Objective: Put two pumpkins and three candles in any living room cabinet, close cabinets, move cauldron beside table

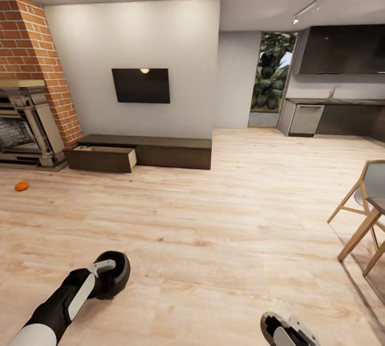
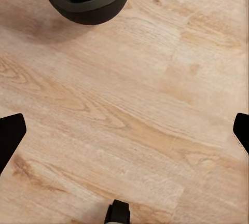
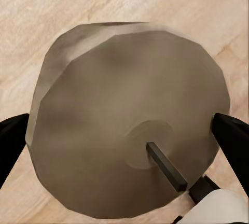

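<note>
Orange pumpkin (image 1: 22, 186) loose on floor; cabinet (image 1: 144, 151) drawer (image 1: 101, 158) open; cauldron (image 1: 113, 274) unplaced. Left gripper (image 2: 124, 130) fingers spread, empty; right gripper (image 3: 124, 136) fingers spread around candle (image 3: 129, 130).

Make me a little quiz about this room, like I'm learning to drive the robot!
1. True or false: the drawer at the left end of the cabinet is shut.
2. Where is the pumpkin? A: on the floor near the fireplace. B: inside the drawer. C: on a chair.
3. Fill in: the open left claw is just beside the black ____.

Key: 1 false, it is pulled out. 2 A. 3 cauldron.
</note>
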Controlling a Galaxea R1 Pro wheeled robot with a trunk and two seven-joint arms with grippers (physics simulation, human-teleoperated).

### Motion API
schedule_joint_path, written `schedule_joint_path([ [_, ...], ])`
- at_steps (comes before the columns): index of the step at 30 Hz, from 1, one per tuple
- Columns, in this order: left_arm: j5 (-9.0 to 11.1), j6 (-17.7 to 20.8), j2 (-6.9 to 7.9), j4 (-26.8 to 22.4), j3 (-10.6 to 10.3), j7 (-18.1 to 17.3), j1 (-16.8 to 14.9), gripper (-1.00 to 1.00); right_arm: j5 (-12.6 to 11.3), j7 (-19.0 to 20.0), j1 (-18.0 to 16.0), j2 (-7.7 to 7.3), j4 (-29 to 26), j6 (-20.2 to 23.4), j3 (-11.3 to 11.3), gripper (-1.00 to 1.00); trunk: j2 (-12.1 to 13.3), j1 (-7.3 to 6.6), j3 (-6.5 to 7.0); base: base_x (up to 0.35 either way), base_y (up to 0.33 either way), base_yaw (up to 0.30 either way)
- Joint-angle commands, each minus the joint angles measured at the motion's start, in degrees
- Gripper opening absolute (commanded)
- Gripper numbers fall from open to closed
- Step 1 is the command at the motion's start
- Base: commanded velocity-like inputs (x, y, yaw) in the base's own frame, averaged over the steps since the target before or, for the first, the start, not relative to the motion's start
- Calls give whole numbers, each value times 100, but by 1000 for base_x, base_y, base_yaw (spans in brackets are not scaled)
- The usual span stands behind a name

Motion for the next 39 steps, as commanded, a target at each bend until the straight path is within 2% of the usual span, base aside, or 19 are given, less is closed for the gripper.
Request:
schedule_joint_path([
  [1, 0, 0, 0, -2, 0, 0, 0, 100, 15, 10, 0, 7, 1, -21, 2, -100, 0, 0, 0, 328, 0, -5],
  [16, 0, -9, 0, -2, -8, 0, 0, 100, 10, 3, 0, -12, 218, -52, 2, -100, 0, 0, 0, 329, 0, -1],
  [25, 0, -9, 0, -2, -9, 0, 0, 100, -25, 2, 0, -9, 214, -45, -11, -100, 0, 0, 0, 330, 0, -188],
  [39, 0, -9, 0, -3, -11, 0, 0, 100, -12, 2, 0, 33, 210, -51, -11, -100, 0, 0, 0, 330, 0, -13],
])
